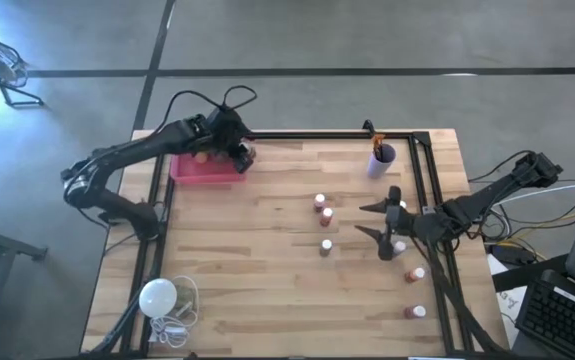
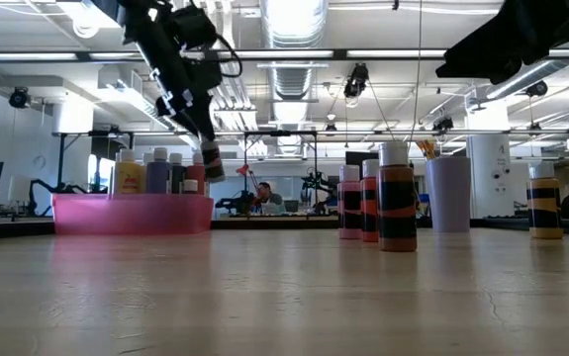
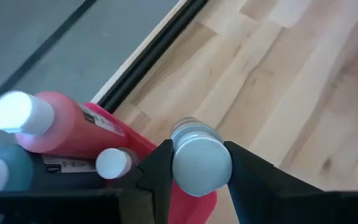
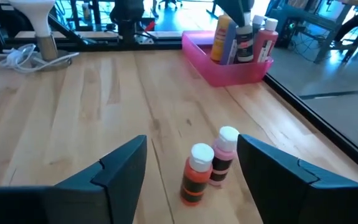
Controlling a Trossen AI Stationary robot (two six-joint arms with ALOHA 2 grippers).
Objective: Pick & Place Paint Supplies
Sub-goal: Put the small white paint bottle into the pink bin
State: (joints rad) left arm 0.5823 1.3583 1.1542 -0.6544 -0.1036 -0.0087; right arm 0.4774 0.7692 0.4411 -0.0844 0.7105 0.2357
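Left claw (image 3: 197,177) clamped on a small white-capped bottle (image 3: 200,158), held just above the edge of the pink tray (image 1: 204,168) at the bench's (image 1: 267,260) far left. Right claw (image 4: 191,165) open, pointing toward two small bottles (image 4: 207,171) standing mid-bench; more bottles scattered nearby.
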